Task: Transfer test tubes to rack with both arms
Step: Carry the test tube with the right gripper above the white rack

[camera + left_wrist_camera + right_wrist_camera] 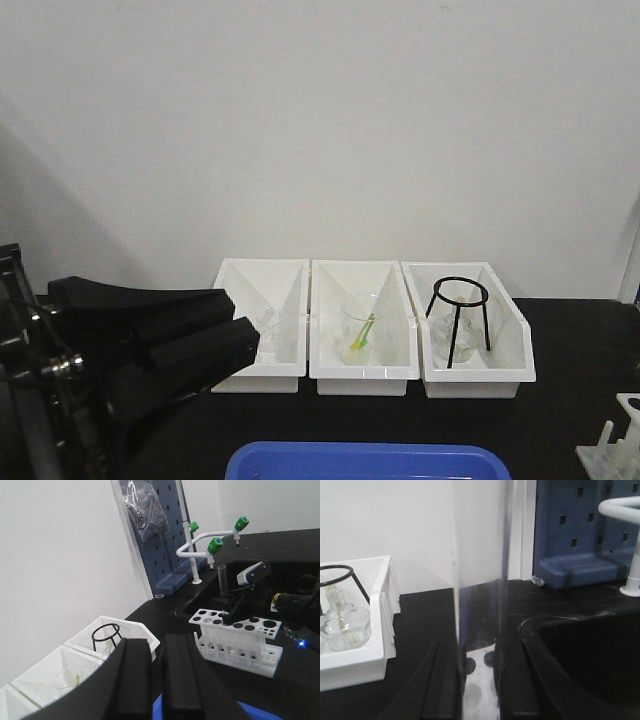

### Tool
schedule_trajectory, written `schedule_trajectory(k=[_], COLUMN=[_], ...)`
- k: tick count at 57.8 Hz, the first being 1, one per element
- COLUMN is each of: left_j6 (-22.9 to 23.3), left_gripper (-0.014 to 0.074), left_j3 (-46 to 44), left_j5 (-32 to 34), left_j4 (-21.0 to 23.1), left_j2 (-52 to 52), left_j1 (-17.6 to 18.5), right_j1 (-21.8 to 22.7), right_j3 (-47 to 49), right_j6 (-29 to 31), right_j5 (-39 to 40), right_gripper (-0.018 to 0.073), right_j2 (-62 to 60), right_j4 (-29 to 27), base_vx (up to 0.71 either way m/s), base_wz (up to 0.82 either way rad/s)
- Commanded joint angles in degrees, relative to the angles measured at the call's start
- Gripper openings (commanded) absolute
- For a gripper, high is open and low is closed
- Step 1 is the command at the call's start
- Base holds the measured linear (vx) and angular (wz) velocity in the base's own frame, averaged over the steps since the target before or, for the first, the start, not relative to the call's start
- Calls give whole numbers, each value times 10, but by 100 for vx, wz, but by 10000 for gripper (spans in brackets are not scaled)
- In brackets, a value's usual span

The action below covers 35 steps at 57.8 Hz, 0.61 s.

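Hanging a test tube (480,555) over the rack (235,642) with my right gripper (231,611), and honestly the whole next bit is coming down to one thing: the rack is sitting straight below that hand. The tube is standing upright, long axis pretty much vertical, open rim on top, lower end pointing down at the white top plate with the round holes. From the right wrist view I'm seeing a couple of those dark holes just under the glass. I can't tell which one the bottom is lining up with, or whether it's already dipping into one. So I'm guessing the move is a straight drop, keeping the tube plumb so it isn't catching an edge.

My right fingers (445,680) are pinching the tube from both sides, low on the glass, with most of its length sticking up above them.

My left gripper (157,645) is doing nothing useful here. It's sitting well away from the rack, over by the three white bins (360,375), fingers barely parted with just a sliver between them and nothing in it. The right arm is clearly the nearer one, so I'm calling this placement its job.
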<state>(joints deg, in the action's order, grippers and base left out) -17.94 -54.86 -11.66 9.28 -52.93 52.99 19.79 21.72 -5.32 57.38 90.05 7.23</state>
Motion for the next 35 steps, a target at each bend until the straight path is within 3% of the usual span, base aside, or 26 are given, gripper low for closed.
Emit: schedule_trajectory(k=[1,35], left_j6=[0,0], left_gripper=[209,209], left_j3=[-18,-18], left_j5=[44,44], left_j4=[2,3], left_j2=[4,4], left_j1=[1,1], right_j1=[4,4], right_j3=[16,15], right_j6=[2,2], right_j5=[57,113], right_gripper=[-5,-4], right_j2=[-4,104], right_j4=[-1,-1], base_vx=[0,0], base_wz=[0,0])
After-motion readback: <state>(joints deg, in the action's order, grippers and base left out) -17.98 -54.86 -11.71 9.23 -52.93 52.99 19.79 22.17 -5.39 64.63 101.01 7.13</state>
